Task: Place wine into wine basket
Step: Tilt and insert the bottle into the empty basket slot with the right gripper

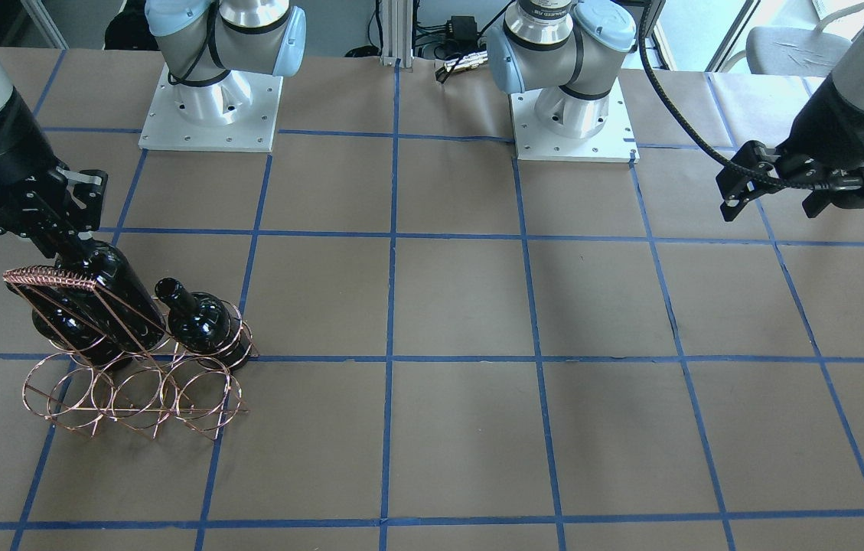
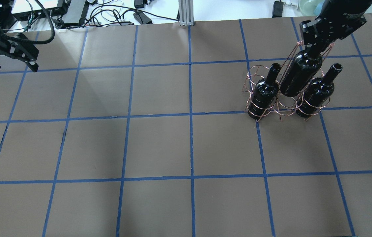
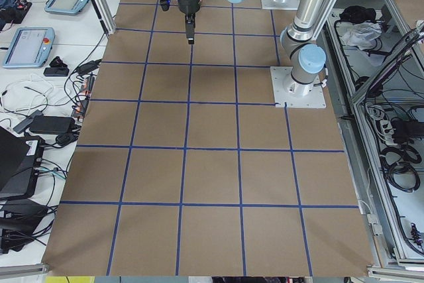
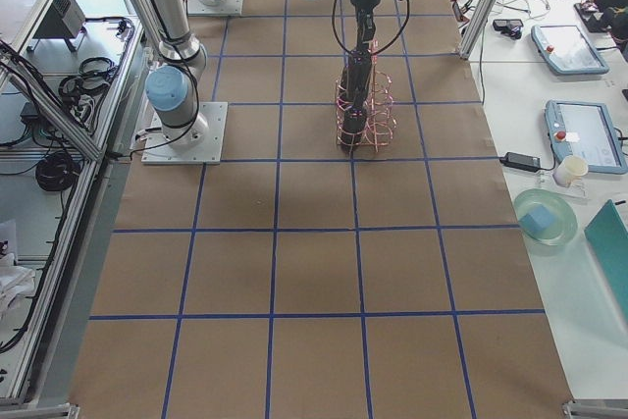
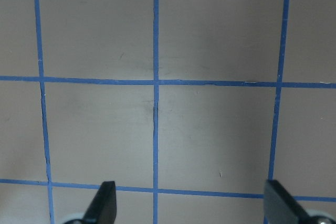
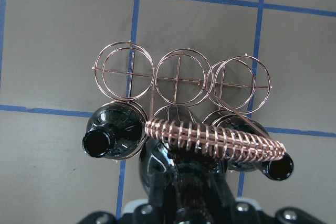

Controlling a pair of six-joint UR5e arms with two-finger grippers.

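The copper wire wine basket (image 2: 255, 74) stands at the table's right side; it also shows in the front view (image 1: 133, 394) and the right wrist view (image 6: 178, 77). Two dark wine bottles (image 2: 266, 93) (image 2: 317, 92) stand in the outer rings of its robot-side row. My right gripper (image 2: 314, 49) is shut on the neck of a third wine bottle (image 2: 301, 74). That bottle is tilted beside the handle (image 6: 215, 140), its base at the middle ring of that row. My left gripper (image 2: 8, 61) is open and empty, high at the far left.
The basket's other row of three rings (image 1: 129, 390) holds nothing. Brown paper with blue tape lines (image 2: 190, 115) covers the table. Cables and devices (image 2: 73, 10) lie beyond the far edge. The arm bases (image 1: 210, 107) (image 1: 573, 115) stand on the robot's side.
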